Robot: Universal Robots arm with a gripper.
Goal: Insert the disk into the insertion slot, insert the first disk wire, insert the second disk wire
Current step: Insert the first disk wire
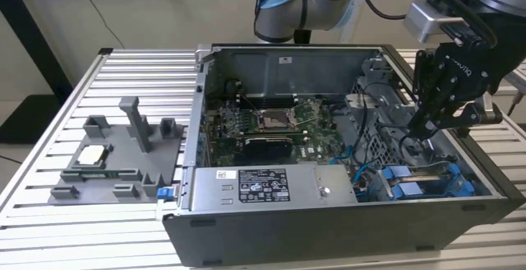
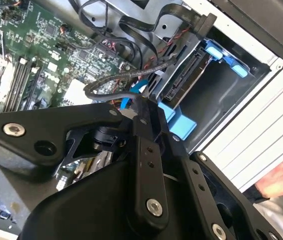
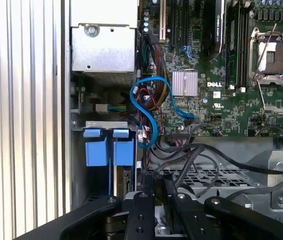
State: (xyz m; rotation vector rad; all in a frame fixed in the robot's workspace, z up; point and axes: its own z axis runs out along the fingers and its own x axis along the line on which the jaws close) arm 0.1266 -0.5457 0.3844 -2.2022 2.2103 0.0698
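My gripper [image 2: 140, 104] hangs near the blue-framed silver-grey disk [image 2: 182, 82], its connector edge facing the jaws; they are nearly closed.

Even, diffuse room light is noted in the exterior view. The ribbed silver aluminium table top [image 1: 49, 220] is rendered bright, with mild glare along its slats. The inside of the open dark grey metal computer case [image 1: 329, 245] is shaded, and no hard shadows are cast. In the second wrist view the black metal gripper [image 2: 140, 103] is imaged close, dark and soft. The green circuit board [image 2: 41, 45] is held in focus, and a hand [image 2: 281, 177] at the edge is blurred. In the first wrist view the table slats are washed pale.
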